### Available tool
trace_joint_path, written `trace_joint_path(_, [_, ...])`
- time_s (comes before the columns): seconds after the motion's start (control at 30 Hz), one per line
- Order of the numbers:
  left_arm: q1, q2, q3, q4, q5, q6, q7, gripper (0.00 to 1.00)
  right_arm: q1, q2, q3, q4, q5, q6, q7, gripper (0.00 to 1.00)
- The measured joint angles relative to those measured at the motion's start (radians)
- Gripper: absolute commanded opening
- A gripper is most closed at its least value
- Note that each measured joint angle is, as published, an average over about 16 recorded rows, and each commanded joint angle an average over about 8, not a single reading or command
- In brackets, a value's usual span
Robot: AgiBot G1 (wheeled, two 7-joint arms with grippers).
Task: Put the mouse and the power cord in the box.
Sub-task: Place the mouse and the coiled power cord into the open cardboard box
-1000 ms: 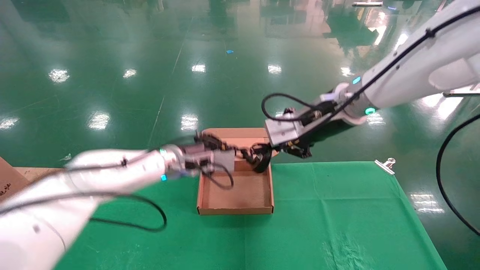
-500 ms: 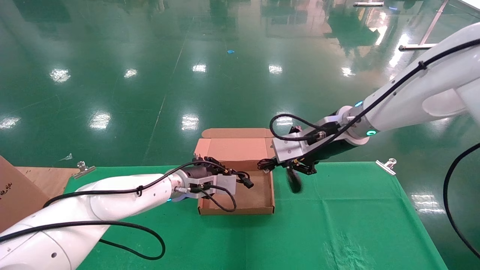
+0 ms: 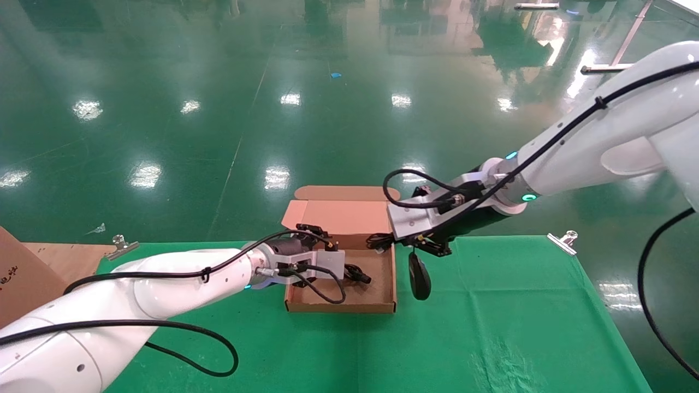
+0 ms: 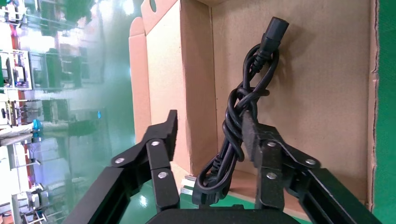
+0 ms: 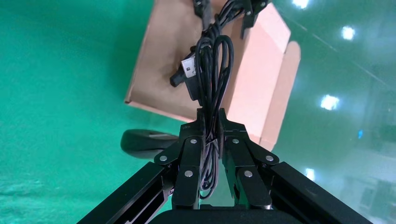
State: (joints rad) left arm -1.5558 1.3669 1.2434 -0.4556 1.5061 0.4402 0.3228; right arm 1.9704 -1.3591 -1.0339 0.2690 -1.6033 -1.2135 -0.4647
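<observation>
Hanging nose-up from the right hand [image 3: 423, 246], the mouse [image 3: 419, 277] stands vertical.

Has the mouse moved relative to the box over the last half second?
Yes. The mouse, hanging by its wire from the right gripper, has swung slightly closer to the box's right wall and now hangs lower, still outside it.
</observation>
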Motion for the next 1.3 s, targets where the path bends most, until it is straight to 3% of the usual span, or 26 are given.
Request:
trace_joint_path(0.27, [-0.034,-0.023,-0.001,0.04,-0.068,0.04,0.046,1.0,-0.011,-0.006,-0.033,0.088,0.02,0.064,0.048,0.0])
trace_joint_path(0.8, [-0.069,-0.17,-0.153,0.158,-0.299,0.235,0.32,1.0,-0.129,-0.014,-0.19,0.295,0.049,0.403,0.167,0.0])
trace_joint_path(1.3, [-0.078,-0.169,-0.226,0.281,-0.397,0.321,0.496,1.0,-0.187,-0.014,-0.335,0.323,0.088,0.51,0.239,0.0])
